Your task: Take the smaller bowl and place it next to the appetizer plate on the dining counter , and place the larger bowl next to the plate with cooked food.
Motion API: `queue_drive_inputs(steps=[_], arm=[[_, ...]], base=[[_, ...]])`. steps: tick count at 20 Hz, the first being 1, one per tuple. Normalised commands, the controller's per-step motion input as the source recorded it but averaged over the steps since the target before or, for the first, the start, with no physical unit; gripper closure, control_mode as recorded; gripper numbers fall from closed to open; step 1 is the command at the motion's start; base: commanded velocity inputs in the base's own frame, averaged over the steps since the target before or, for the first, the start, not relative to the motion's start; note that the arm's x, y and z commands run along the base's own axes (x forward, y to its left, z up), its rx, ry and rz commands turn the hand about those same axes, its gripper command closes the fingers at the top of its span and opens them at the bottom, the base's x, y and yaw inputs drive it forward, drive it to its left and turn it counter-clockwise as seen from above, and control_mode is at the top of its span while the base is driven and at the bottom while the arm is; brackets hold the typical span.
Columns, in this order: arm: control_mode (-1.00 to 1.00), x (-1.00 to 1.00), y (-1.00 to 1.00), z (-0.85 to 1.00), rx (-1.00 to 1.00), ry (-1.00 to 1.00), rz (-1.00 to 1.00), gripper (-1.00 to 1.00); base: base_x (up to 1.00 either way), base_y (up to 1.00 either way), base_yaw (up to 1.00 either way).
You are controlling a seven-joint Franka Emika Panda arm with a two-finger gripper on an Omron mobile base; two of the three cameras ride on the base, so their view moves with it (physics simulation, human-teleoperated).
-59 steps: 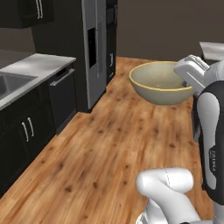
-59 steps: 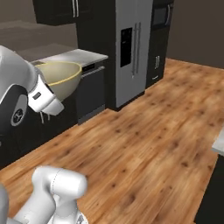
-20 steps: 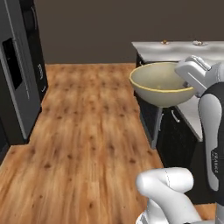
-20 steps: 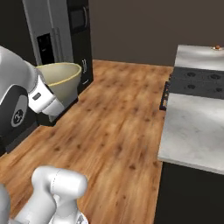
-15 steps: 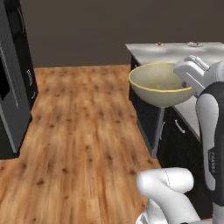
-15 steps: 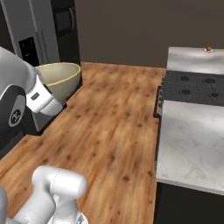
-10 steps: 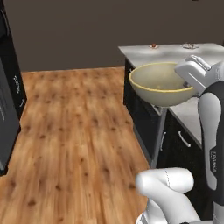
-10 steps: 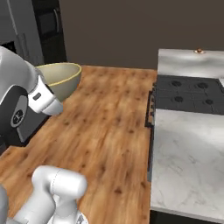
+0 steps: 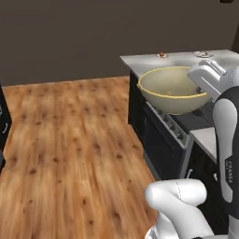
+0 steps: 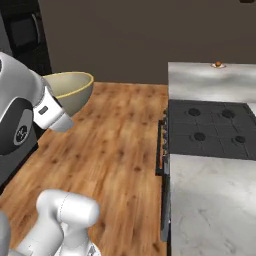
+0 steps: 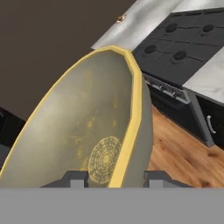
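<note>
Hand view shows the tool (image 11: 113,177) clamped on the rim of the bowl (image 11: 87,127), one finger inside the wall and one outside, so the bowl rides level and clear of the floor. Left base view has it carried high beside the stove (image 9: 186,122), well short of a small plate (image 9: 162,55) on the bench (image 9: 182,59) beyond, which I judge to be the drop-off.

Light was even and soft, a flat rendered look with no hard shadows. The grey counter (image 10: 210,80) at 1 o'clock carried a pale sheen; the back wall (image 9: 70,37) at 12 o'clock stayed dim brown. Edges were slightly soft and low-resolution, without motion blur or lens distortion.
</note>
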Motion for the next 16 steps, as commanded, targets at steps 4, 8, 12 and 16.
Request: queue_drive_inputs(steps=[4, 8, 12, 16], arm=[[1.0, 0.0, 0.0, 0.0, 0.0, 0.0, 0.0, 1.0], [1.0, 0.0, 0.0, 0.0, 0.0, 0.0, 0.0, 1.0], [1.0, 0.0, 0.0, 0.0, 0.0, 0.0, 0.0, 1.0], [1.0, 0.0, 0.0, 0.0, 0.0, 0.0, 0.0, 1.0]], base=[[1.0, 0.52, -0.1], [1.0, 0.64, -0.11], [1.0, 0.72, -0.12], [1.0, 0.74, -0.14]])
